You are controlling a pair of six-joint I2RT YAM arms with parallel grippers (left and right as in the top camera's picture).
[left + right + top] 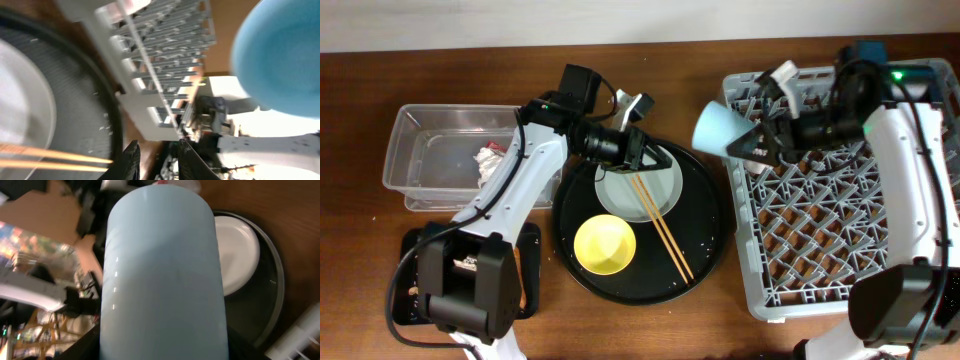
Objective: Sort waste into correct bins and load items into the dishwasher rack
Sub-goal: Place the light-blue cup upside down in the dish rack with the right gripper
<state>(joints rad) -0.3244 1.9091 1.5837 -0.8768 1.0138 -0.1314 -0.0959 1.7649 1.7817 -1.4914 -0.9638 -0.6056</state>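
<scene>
As viewed from above, right gripper (757,140): clamped on the small blue cup (720,128), one finger at either side of its wall.
small blue cup: tipped on its side, jutting from the right gripper toward the left arm, over the far left corner of the dishwasher rack (820,240); fills the right wrist view.
dishwasher rack: grey peg lattice, beneath and behind the right gripper.
left gripper (655,155): jaws a little apart, empty between the fingers (127,160); high over the round black tray (712,235).
plate (620,190): pale grey-green, on the round black tray, under the left gripper and on its near side.
chopsticks (665,225): pair lying side by side, far ends just beside the left gripper's tips, running from the plate toward the near right of the tray.
yellow bowl (605,245): on the same tray, nearer the robot than the left gripper, just beside the plate's near edge.
clear tub (420,150): well to the left of the left gripper; crumpled white tissue (483,160) inside.
shallow black tray (415,245): by the left arm's base, mostly hidden.
</scene>
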